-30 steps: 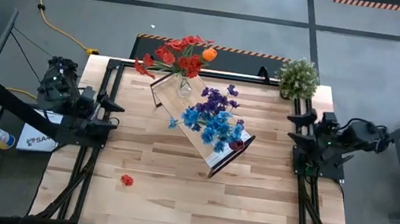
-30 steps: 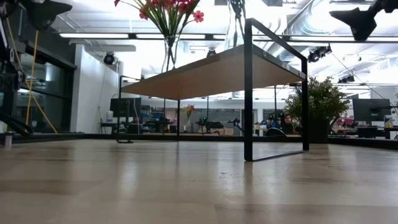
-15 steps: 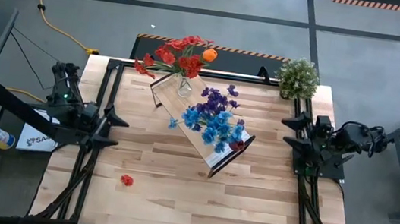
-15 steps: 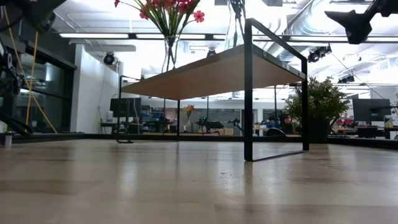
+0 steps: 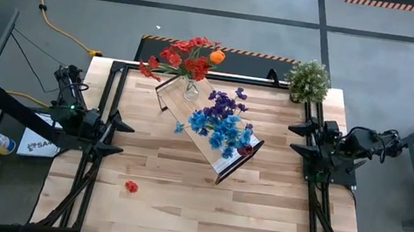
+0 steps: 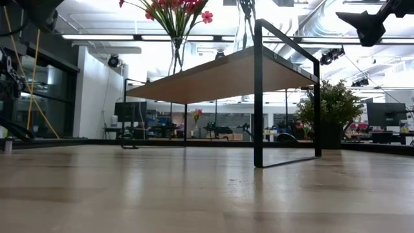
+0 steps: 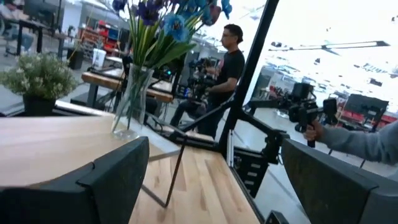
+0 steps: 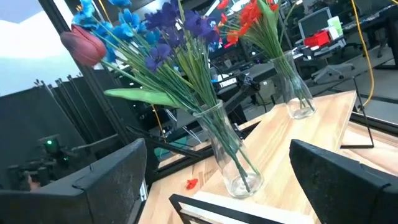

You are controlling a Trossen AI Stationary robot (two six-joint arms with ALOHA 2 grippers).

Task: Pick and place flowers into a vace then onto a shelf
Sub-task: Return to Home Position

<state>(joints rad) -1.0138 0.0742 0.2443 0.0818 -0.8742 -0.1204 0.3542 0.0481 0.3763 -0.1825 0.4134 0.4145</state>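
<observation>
jaws apart and empty on both arms.
high view: left gripper (image 5: 115, 138) and right gripper (image 5: 297, 139) sit at opposite table edges; flowers (image 5: 220, 122) stand in glass vases (image 5: 192, 90) on the shelf (image 5: 179, 105).
low view: shelf level on its legs.
left wrist view: stems thin, probably light and bendy.
right wrist view: glass vases likely slippery, fragile, top-heavy; hold low on the body.

I operate in a robotics lab joined to an open-plan office. Indicators: grey concrete floor (image 5: 387, 67) with hazard-striped tape (image 5: 410, 7) and a yellow cable (image 5: 65, 33); exposed ceiling ducts (image 6: 304, 22) and strip lights (image 6: 103, 37); desks with monitors (image 6: 386, 114); a person (image 7: 227, 68) standing among further equipment.
</observation>
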